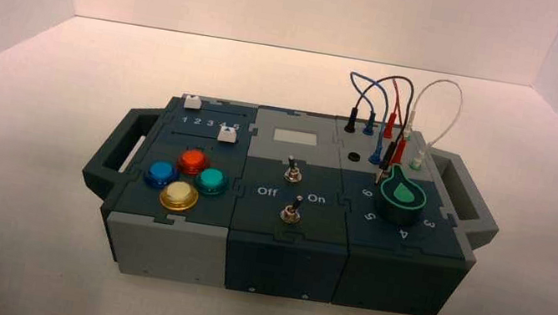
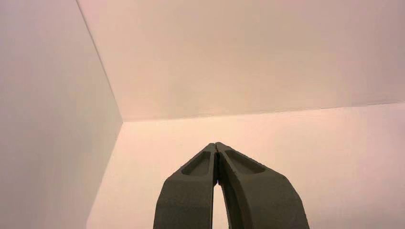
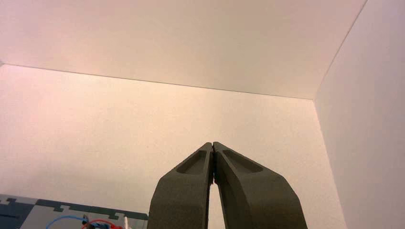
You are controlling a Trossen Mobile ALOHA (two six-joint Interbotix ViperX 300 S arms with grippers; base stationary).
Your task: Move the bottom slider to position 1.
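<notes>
The dark, tapered left gripper (image 2: 216, 144) and its matching right gripper (image 3: 213, 144) each have fingertips pressed together, empty, parked near either side. The small white plastic bottom slider (image 1: 227, 135) sits on the box's left panel, nearer than the printed numerals. The push seems unstarted; next, probably, the left arm reaches over and nudges it left toward the white numeral 1 (image 1: 185, 120).

high: behind, facing down | wrists: facing walls (right shares box (image 1: 294, 202) (image 3: 28, 214))
</notes>
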